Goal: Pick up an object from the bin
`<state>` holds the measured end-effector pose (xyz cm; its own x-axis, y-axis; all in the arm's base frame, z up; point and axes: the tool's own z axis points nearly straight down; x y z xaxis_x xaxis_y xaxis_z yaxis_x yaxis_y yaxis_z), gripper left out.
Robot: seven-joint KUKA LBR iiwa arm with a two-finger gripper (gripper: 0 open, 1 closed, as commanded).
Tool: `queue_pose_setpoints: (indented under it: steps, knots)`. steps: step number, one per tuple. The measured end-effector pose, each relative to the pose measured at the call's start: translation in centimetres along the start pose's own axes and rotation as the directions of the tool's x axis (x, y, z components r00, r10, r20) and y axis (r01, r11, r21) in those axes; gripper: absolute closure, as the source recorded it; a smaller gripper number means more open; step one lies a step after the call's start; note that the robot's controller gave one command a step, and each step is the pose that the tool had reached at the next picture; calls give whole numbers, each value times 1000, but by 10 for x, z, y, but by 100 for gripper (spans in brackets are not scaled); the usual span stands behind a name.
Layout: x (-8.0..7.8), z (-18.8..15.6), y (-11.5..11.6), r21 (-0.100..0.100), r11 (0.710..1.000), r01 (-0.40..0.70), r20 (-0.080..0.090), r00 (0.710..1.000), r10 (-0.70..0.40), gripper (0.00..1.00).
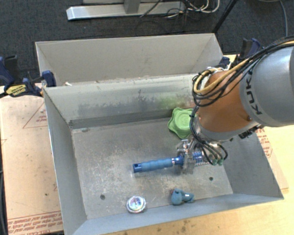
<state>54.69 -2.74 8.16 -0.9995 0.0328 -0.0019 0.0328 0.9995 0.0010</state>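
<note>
A long blue stick-like thing (154, 165) lies flat across the middle of the bin floor, its right end reaching under my gripper (184, 160). The gripper hangs low over that right end, below the orange cover. A pale green rounded thing (180, 121) sits just behind the gripper, near the back wall. In front of the gripper, a small blue-grey piece (180, 197) rests close to the bin's front edge.
A small round silvery thing (135, 204) with a blue centre lies at the front, left of the blue-grey piece. The arm and its cables come in over the bin's right side.
</note>
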Motion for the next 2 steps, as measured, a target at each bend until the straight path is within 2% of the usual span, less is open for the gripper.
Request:
queue_pose_setpoints:
  steps: [2]
  knots:
    - [0,-31,1,0,1000,0,0,1000,0,100]
